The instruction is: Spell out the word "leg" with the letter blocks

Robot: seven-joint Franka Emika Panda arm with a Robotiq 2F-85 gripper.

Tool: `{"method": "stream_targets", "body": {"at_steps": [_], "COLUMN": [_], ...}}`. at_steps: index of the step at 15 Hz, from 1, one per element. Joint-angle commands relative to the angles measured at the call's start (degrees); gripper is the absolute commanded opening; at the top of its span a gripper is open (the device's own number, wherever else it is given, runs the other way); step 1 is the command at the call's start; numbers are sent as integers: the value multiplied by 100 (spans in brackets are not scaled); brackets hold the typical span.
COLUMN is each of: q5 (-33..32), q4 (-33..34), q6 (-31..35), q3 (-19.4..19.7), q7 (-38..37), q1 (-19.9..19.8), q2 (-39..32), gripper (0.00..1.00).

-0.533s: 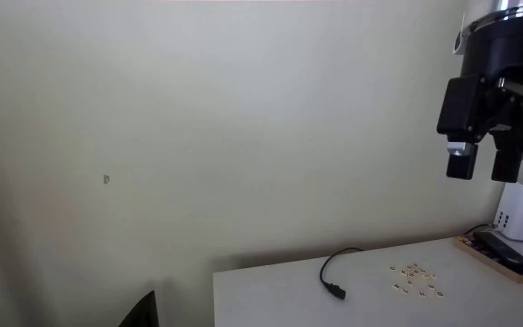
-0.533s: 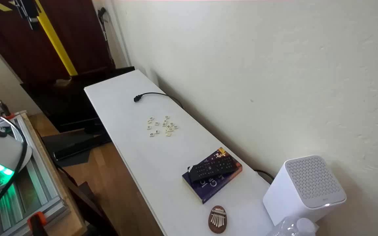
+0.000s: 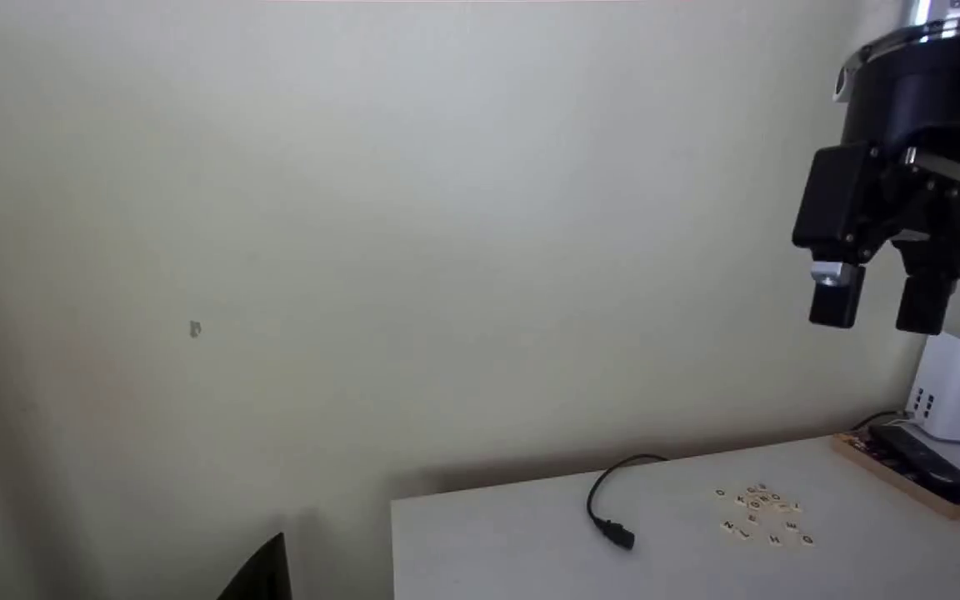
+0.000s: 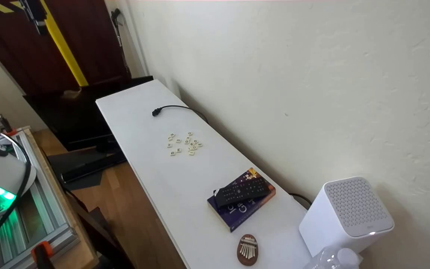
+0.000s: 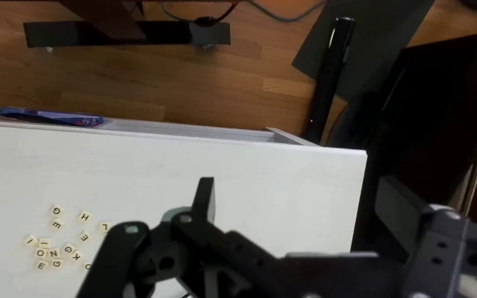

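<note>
Beige letter blocks number 15 on 1 table; 1 pincer hangs, jaws apart.

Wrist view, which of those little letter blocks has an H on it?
The H block, lying in that picture between the topmost block and the L block, apart from both. It's the only one I can read as H.
</note>
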State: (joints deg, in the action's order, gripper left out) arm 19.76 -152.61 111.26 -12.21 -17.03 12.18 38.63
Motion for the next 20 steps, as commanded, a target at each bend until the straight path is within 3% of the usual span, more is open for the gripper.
{"method": "stream_targets", "body": {"at_steps": [1,4,8,14,20], "q5": [-174,-179,-631,-1868,-1876], "q4": [-246,-426,-483,-484,-506], "q6": [849,1814,2494,2950,2882], "q3": [-110,-33,75,143,327], "q7": [-422,-502,-126,8,25], "q1": [-506,-793,-998,-1329,-1206], "q2": [-158,-409,-981,-1916,-2095], "gripper": [100,100,100,100,100]}}
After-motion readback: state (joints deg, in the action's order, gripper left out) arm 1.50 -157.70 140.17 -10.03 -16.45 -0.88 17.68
